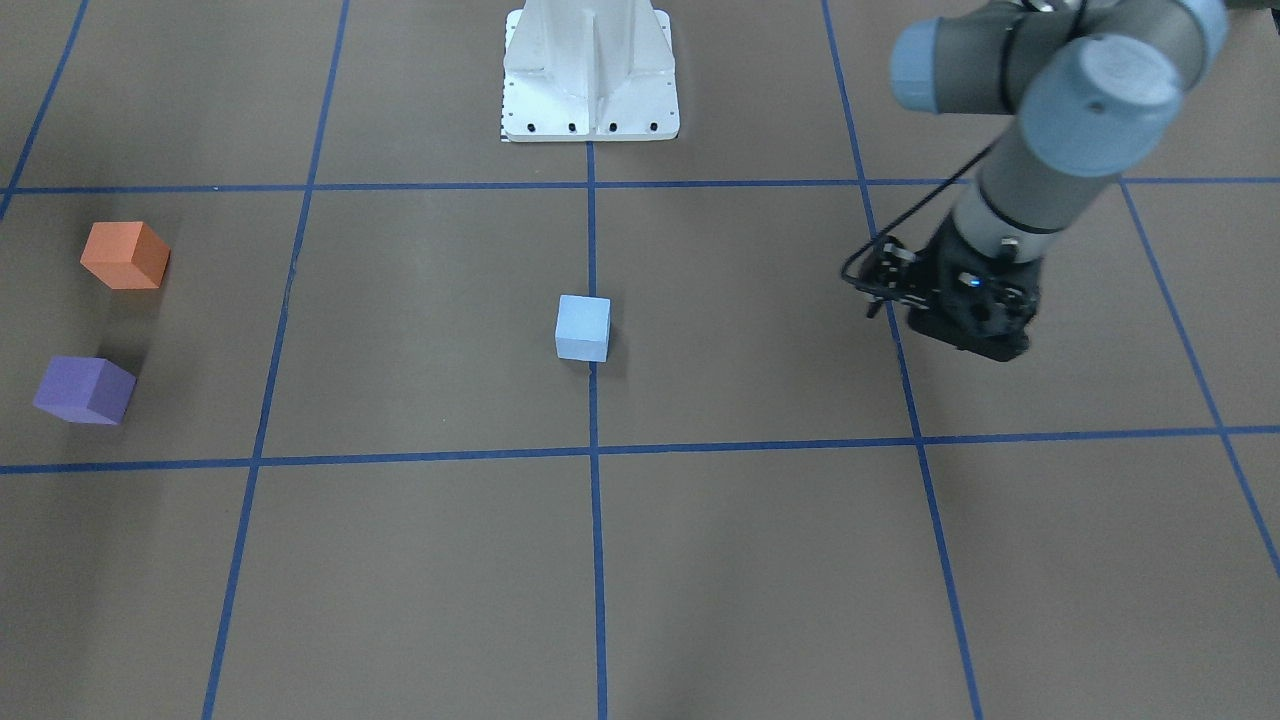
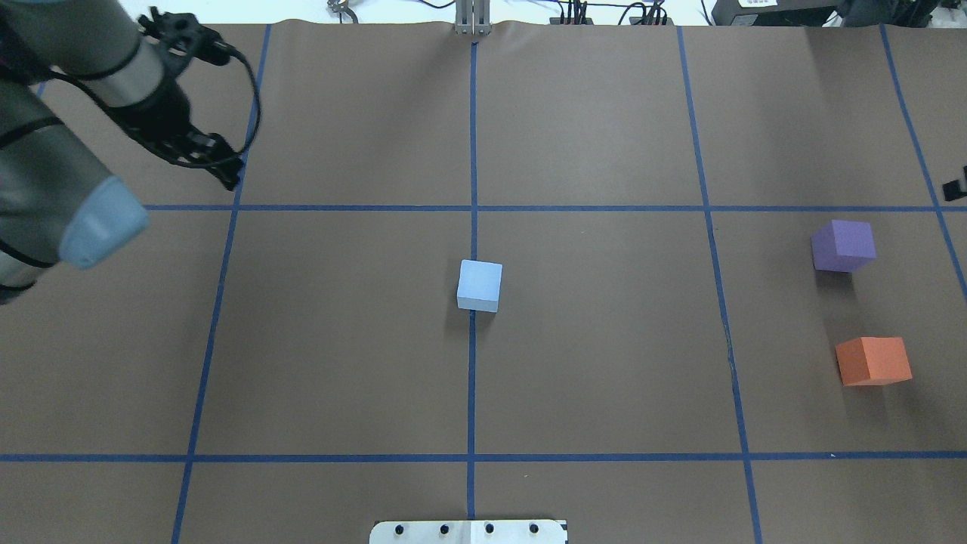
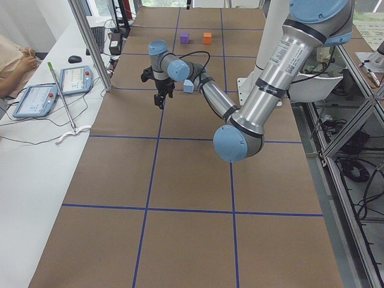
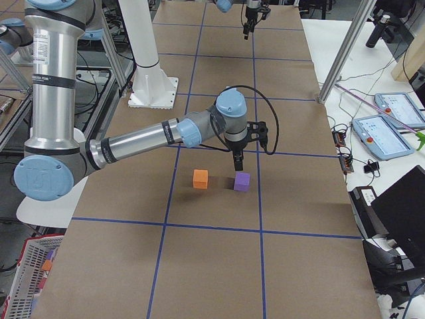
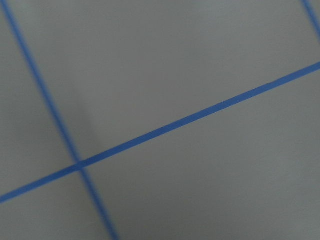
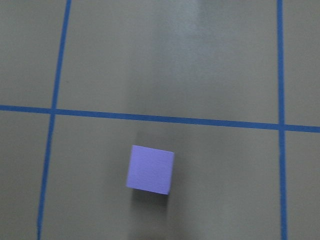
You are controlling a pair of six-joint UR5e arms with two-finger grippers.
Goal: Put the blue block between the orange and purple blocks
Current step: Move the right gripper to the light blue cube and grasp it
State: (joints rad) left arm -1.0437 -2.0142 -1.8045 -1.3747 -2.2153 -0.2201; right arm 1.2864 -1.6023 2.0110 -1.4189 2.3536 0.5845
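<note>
The light blue block [image 2: 480,285] sits alone at the table's middle on a blue tape line; it also shows in the front view [image 1: 583,327]. The purple block [image 2: 844,245] and the orange block [image 2: 873,361] lie on the robot's right side with a gap between them. My left gripper [image 2: 230,180] hovers over the far left of the table, far from the blue block, is open and holds nothing. My right gripper [image 4: 238,163] hangs just above and beyond the purple block [image 6: 150,169]; I cannot tell whether it is open or shut.
The white robot base [image 1: 590,70] stands at the table's near edge. Blue tape lines grid the brown table. In the left side view, tablets [image 3: 36,99], an aluminium post [image 3: 90,42] and a seated operator [image 3: 12,66] are on the left.
</note>
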